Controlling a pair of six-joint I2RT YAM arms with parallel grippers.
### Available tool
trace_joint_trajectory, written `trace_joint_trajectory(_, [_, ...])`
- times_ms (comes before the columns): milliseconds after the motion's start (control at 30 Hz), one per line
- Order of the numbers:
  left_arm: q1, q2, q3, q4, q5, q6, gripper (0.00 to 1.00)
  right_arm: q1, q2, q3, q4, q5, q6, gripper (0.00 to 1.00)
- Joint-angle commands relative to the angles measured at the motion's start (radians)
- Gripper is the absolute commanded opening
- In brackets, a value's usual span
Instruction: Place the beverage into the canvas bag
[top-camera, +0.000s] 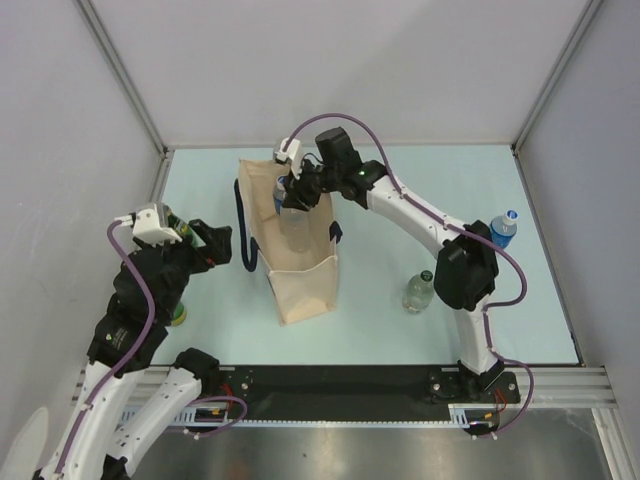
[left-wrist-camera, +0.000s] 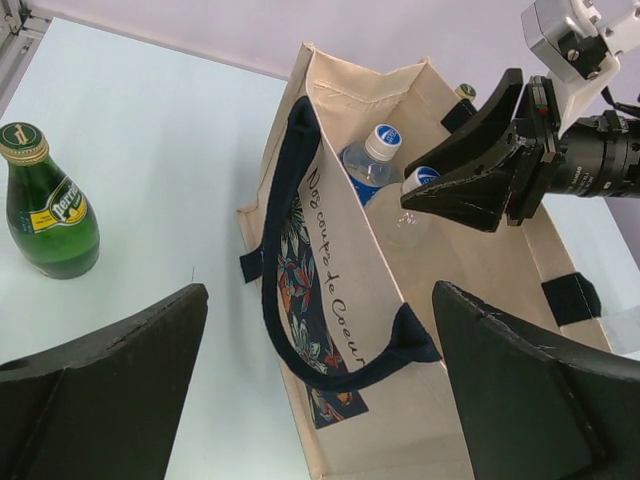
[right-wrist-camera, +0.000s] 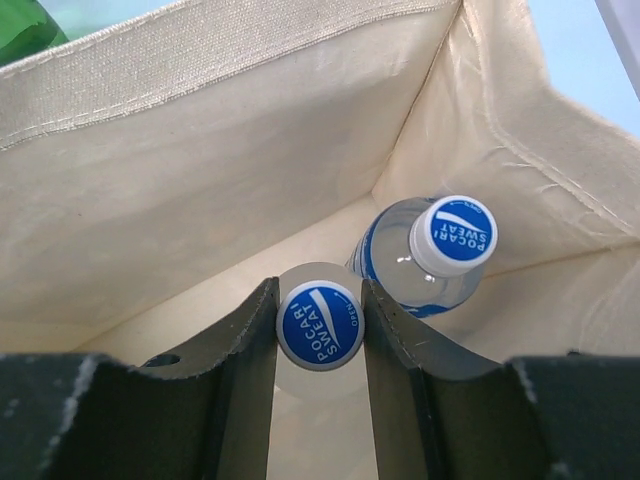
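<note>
Upright cream canvas bag on pale counter holds two blue-capped clear plastic bottles: right fingers clenched on first bottle, second bottle just beside. Left fingers released, empty.

I see the canvas bag standing up on the tabletop. It is cream cloth with dark blue handles, and its top is open. In the open top, a clear Pocari Sweat bottle with a blue cap is upright, pinched by my right tool. A second bottle leans just beside it, in the corner.
</note>
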Motion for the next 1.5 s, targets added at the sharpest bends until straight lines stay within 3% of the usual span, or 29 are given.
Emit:
trace_joint_trajectory(0, [0.007, 0.011, -0.002, 0.014, -0.018, 0.016, 1.00, -0.005, -0.009, 0.018, 0.192, -0.016, -0.009, 0.04])
trace_joint_trajectory(367, [0.009, 0.029, -0.009, 0.024, -0.015, 0.014, 1.00, -0.043, -0.033, -0.059, 0.179, 0.000, -0.001, 0.44])
trace_joint_trajectory(500, [0.007, 0.049, -0.006, 0.037, -0.006, 0.013, 1.00, -0.045, -0.062, -0.057, 0.143, 0.010, 0.007, 0.68])
trace_joint_trajectory(733, [0.009, 0.081, 0.006, 0.056, 0.001, 0.019, 1.00, -0.046, -0.146, -0.020, 0.051, -0.017, 0.017, 0.71])
trace_joint_trajectory(1067, [0.012, 0.201, 0.067, 0.065, -0.039, 0.013, 1.00, -0.092, -0.295, 0.069, -0.193, -0.177, 0.073, 0.73])
trace_joint_trajectory(1200, [0.045, 0.274, 0.096, 0.057, -0.049, -0.013, 1.00, -0.140, -0.384, -0.018, -0.200, -0.208, 0.106, 0.73])
trace_joint_trajectory(1467, [0.253, 0.438, 0.211, 0.033, 0.062, -0.092, 1.00, -0.305, -0.597, -0.249, -0.222, -0.260, 0.116, 0.75])
